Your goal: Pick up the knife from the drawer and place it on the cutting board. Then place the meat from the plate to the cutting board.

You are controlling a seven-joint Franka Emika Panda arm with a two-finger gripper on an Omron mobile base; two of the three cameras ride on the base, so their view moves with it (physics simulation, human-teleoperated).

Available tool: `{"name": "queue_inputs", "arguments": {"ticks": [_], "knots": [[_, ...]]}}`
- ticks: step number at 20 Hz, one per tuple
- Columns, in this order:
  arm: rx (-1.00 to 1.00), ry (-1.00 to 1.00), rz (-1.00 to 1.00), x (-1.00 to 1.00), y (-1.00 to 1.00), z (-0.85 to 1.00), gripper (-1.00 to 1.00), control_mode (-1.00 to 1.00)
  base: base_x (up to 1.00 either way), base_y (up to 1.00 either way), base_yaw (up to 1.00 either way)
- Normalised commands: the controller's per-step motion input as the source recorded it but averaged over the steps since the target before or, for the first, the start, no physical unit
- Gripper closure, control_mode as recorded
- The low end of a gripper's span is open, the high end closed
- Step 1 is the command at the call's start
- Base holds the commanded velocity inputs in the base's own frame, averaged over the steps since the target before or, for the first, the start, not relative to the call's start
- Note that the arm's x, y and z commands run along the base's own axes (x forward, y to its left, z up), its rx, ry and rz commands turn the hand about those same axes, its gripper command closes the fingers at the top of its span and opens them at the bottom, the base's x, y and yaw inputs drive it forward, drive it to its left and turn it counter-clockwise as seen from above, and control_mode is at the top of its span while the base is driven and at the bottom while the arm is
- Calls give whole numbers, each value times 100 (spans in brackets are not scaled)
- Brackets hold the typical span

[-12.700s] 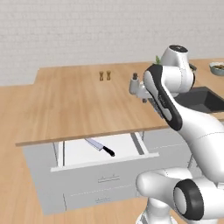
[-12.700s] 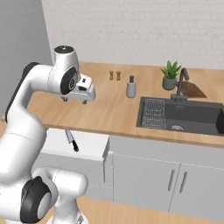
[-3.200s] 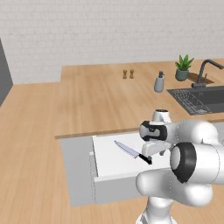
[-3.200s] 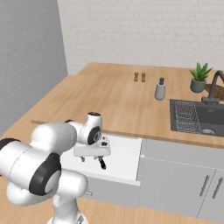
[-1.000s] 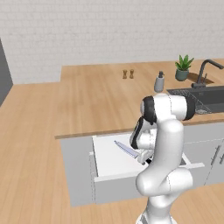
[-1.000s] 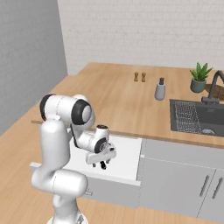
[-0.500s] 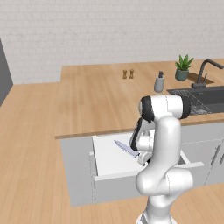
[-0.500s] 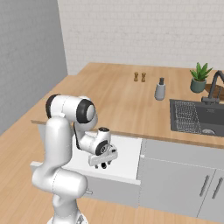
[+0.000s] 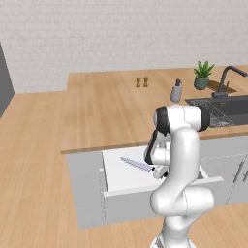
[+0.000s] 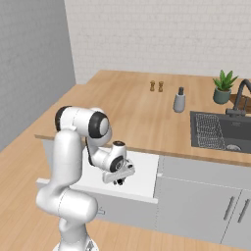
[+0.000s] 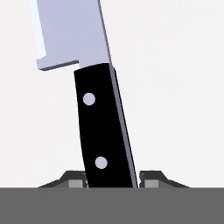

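Wooden counter [image 9: 97, 111] overhangs the open white drawer [image 9: 121, 177], where the pincer [image 11: 112, 181] straddles the knife [image 11: 103, 127] handle, grip uncertain.

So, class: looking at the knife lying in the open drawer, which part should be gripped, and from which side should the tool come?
Grip the knife by its black handle, coming straight down from above. It lies flat on the white floor of the drawer, so only its narrow sides are free. The handle is short and straight, already between the tool's fingertips, while the blade is sharp and tapers.
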Motion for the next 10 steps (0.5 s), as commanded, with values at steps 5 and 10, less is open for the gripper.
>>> {"name": "queue_inputs", "arguments": {"ticks": [5,10], "knots": [[0,0,5,-32,0,-22,100,-100,0,0,0],[0,0,11,-38,0,-20,100,-100,0,0,0]]}}
